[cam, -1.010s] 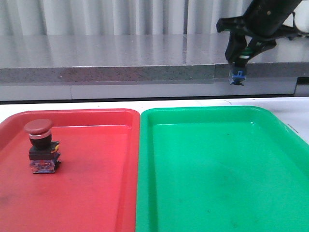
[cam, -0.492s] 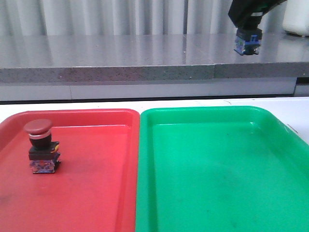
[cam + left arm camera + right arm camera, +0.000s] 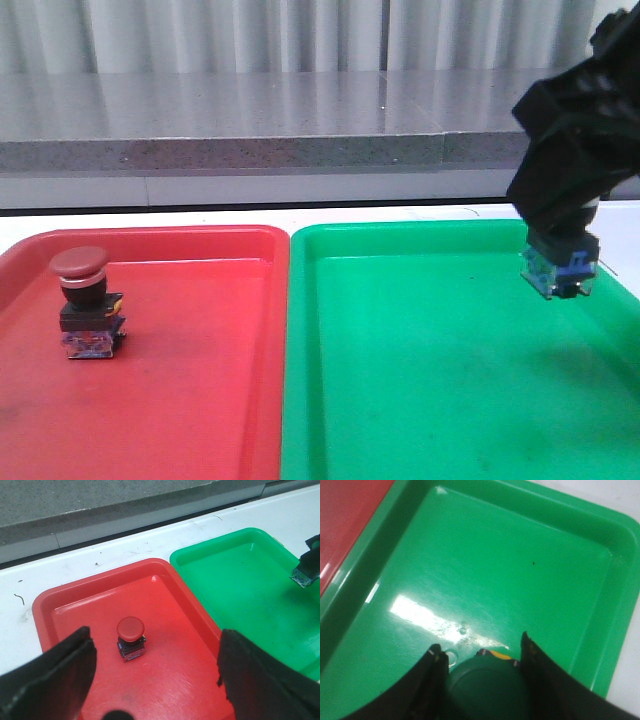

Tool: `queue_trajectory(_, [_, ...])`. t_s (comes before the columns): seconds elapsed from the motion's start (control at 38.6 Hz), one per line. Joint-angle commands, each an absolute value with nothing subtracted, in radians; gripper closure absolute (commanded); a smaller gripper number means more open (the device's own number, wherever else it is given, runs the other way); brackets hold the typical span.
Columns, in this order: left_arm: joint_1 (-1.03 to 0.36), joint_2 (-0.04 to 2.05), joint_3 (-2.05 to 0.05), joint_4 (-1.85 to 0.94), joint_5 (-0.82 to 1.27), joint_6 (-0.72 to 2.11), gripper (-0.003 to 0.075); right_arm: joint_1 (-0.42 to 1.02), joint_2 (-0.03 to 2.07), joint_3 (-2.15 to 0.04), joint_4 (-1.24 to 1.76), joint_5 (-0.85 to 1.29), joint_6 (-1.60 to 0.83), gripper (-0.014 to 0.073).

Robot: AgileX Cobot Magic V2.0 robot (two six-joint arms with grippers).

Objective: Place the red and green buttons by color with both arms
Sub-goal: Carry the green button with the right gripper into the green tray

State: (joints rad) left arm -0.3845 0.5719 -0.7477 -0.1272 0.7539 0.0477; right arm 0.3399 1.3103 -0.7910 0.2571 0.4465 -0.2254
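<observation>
Your right gripper (image 3: 560, 262) has its fingers (image 3: 432, 680) clamped on the green button (image 3: 487, 687). In the right wrist view the dark green cap sits snug between the two fingers, with a bit of yellow peeking out behind it. From the front you can only see the button's bluish base block (image 3: 560, 272) sticking out below the black claw, hanging above the floor of the green tray (image 3: 420, 350) over its right side, not touching it. The tray bottom under the gripper is glossy, with a bright glare patch.

Your left gripper (image 3: 155, 680) is spread wide with nothing in it, and its two fingers (image 3: 55, 680) frame the scene from above. Between them you're looking down on the red button (image 3: 131, 636), which stands upright on the floor of the red tray (image 3: 50, 607), cap up. In the front view that button (image 3: 85, 300) is on the tray's left part, clear of the rim.

The two trays sit side by side with their long edges touching, red on your left and green on your right, on a white table (image 3: 100, 562). There's a grey ledge (image 3: 250, 120) running behind them.
</observation>
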Motion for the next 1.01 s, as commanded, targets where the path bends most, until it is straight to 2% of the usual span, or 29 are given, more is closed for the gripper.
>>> queue_trajectory(0.0, [-0.393, 0.574, -0.773, -0.139, 0.686, 0.043, 0.0220, 0.344, 1.332, -0.808, 0.271, 0.333, -0.238, 0.0344])
queue_trajectory(0.47, [-0.393, 0.574, -0.773, -0.139, 0.686, 0.043, 0.0220, 0.344, 1.498, -0.808, 0.271, 0.154, -0.238, 0.0344])
queue_trajectory(0.93, [-0.393, 0.574, -0.773, -0.139, 0.686, 0.043, 0.0220, 0.344, 1.554, -0.809, 0.269, 0.163, -0.238, 0.0311])
queue_trajectory(0.98, [-0.393, 0.574, -0.773, -0.139, 0.686, 0.043, 0.0220, 0.344, 1.554, -0.809, 0.269, 0.162, -0.238, 0.0272])
